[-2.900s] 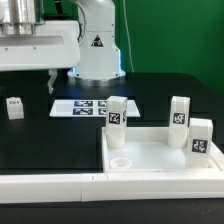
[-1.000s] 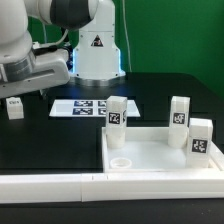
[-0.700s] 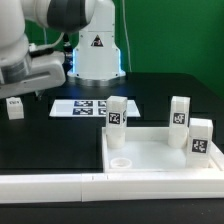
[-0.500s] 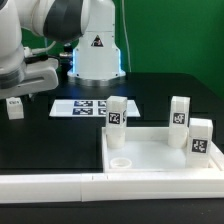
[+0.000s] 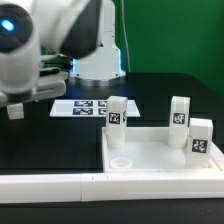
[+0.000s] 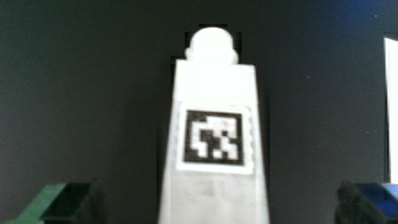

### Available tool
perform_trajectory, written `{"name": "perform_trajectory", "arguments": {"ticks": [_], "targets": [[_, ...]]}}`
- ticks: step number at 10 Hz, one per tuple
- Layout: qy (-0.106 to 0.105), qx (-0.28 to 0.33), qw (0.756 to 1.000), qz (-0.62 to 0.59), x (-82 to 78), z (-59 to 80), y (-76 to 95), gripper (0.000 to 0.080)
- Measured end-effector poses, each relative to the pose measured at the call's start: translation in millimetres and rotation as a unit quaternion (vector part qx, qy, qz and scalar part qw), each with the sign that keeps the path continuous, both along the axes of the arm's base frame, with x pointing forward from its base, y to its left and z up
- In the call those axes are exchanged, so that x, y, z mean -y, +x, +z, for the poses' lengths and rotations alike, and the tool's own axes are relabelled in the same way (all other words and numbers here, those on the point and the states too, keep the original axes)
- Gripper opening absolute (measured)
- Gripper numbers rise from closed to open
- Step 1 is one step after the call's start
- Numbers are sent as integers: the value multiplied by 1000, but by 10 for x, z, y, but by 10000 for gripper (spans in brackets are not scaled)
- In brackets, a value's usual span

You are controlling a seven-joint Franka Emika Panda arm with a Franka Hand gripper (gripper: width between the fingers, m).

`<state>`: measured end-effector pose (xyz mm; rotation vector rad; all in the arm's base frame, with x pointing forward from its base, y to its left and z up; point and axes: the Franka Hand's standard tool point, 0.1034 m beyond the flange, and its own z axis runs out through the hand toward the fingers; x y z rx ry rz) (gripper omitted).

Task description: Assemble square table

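the square table top (image 5: 150, 155) sits near, with three legs standing in its corners. far off, the last leg block (image 6: 215, 140) waits under the gripper (image 6: 215, 205), fingers wide apart. next: go down and grab it.

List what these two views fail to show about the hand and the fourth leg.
- Hand: in the exterior view the arm's blurred body covers it; the wrist view shows only two dark fingertips at the frame edge, far enough apart to show it is open.
- Loose leg block: partly hidden behind the arm in the exterior view.
- Its tag pattern: clear only in the wrist view.
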<state>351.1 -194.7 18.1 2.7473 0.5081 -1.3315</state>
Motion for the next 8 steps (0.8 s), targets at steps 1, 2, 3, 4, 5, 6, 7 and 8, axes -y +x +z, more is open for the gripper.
{"name": "perform_trajectory", "arguments": {"ticks": [1,2,3,4,5,6,7,8], "targets": [[-11,-28,999,34,-48,-22,30,649],[-14,-46,998,36,-77,-39,17,649],[-15,-49,998,37,-72,-62,15,649],[-15,-47,998,38,-55,-74,5,649],[-16,-44,998,37,-17,-109,-32,649],[-14,-40,998,36,34,-143,-115,649],[-15,-38,999,33,64,-129,-144,649],[-15,-38,999,33,62,-132,-145,649]]}}
